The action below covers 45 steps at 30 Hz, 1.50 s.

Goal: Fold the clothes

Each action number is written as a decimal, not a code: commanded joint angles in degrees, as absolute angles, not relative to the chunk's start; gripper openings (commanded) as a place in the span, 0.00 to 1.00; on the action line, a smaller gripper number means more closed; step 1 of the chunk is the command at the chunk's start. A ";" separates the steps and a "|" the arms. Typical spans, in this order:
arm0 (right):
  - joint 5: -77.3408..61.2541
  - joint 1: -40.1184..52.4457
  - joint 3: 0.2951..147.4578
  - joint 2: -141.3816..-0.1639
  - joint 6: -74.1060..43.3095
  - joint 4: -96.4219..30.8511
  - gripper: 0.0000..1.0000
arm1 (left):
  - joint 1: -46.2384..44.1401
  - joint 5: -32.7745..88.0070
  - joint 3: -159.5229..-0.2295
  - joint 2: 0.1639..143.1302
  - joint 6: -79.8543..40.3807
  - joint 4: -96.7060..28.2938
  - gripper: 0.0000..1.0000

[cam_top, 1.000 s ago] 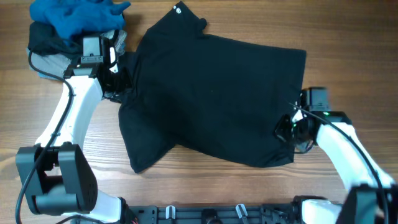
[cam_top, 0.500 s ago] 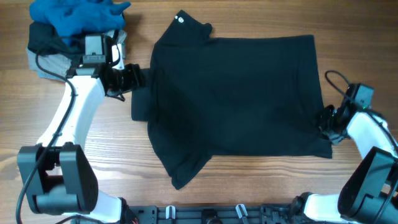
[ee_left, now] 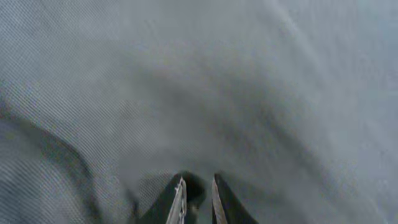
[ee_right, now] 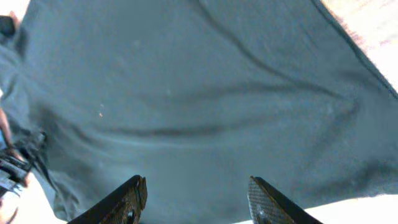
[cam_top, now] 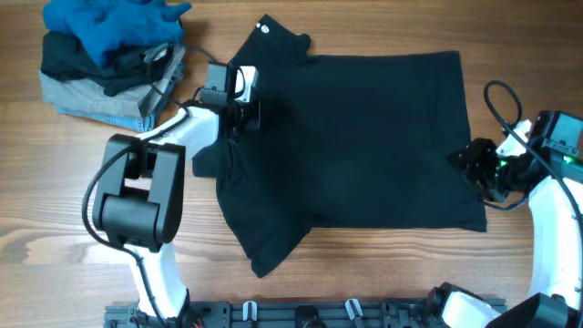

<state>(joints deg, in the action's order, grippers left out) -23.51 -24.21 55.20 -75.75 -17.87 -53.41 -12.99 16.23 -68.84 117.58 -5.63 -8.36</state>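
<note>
Reaching over the clothes (cam_top: 364,137), left gripper (ee_left: 198,182) seems nearly closed; right gripper (ee_right: 196,183) hovers open-jawed.

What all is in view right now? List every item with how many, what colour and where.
black garment: one, black, spread across the table's middle
white button: one, white, at the black garment's upper left corner
blue garment: one, bright blue, on top of the pile at the upper left of the overhead view
dark garment: one, black, in that pile under the blue one
pale denim garment: one, light blue-grey, at the bottom of the pile
table: one, brown wood, under everything
left gripper: one, dark fingers nearly together over the black garment's left part; grip unclear
right gripper: one, dark fingers, open at the black garment's right edge
</note>
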 commanded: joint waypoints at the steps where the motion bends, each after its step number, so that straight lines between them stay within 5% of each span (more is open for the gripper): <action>1: -21.87 -24.16 53.93 -76.20 -15.25 -53.56 0.57 | -10.57 0.16 -68.20 123.33 -5.17 -8.75 0.14; 6: -21.85 -19.81 50.63 -79.07 -12.01 -38.00 0.57 | -6.15 5.19 -75.07 122.89 -5.08 -12.16 0.25; 9: -16.38 -15.57 50.50 -89.56 -12.21 -21.30 0.51 | -9.04 7.57 -88.90 122.48 -4.69 -24.69 0.36; 15: -13.93 -15.38 50.50 -107.11 -14.15 -4.51 0.55 | -9.63 10.02 -96.92 114.06 -4.67 -44.84 0.52; 17: -13.78 -15.33 50.52 -111.55 -15.25 -2.39 0.16 | -9.63 10.00 -96.92 110.41 -4.69 -49.93 0.56; 18: -11.70 -15.38 50.52 -112.68 -16.91 -2.33 0.05 | -9.52 10.00 -96.92 109.32 -4.69 -52.21 0.61; 25: -3.44 -22.33 59.90 -113.19 -26.17 -3.99 0.08 | -8.45 6.85 -96.20 108.97 -4.71 -64.71 0.79; 26: -4.14 -23.07 60.95 -112.88 -26.81 -5.13 0.25 | -8.21 6.31 -95.64 108.97 -4.71 -64.62 0.81; 27: -4.32 -23.40 61.36 -112.42 -26.74 -5.76 0.29 | -7.94 6.42 -95.00 108.99 -4.75 -64.25 0.81; 28: -5.21 -23.77 61.71 -111.11 -25.98 -6.70 0.44 | -7.86 6.44 -93.67 109.21 -4.80 -63.61 0.81; 30: -9.80 -23.97 61.93 -105.95 -20.69 -8.51 0.60 | -7.94 9.30 -89.43 109.51 -4.82 -62.59 0.74; 33: -14.44 -23.97 61.93 -93.21 -19.53 -17.19 0.64 | -8.03 13.93 -83.18 109.51 -4.91 -61.98 0.61; 37: -25.47 -23.97 61.93 -83.50 -19.70 -29.71 0.57 | -8.03 13.93 -68.07 109.51 -8.97 -43.97 0.04; 45: -20.32 -21.21 60.18 -84.03 -17.02 -43.79 0.55 | -3.29 3.75 -56.99 109.54 -14.70 -12.51 0.04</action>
<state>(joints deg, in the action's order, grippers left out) -24.21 -21.69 61.36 -83.35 -18.28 -42.11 -7.03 11.68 -57.54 107.20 -12.29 -14.06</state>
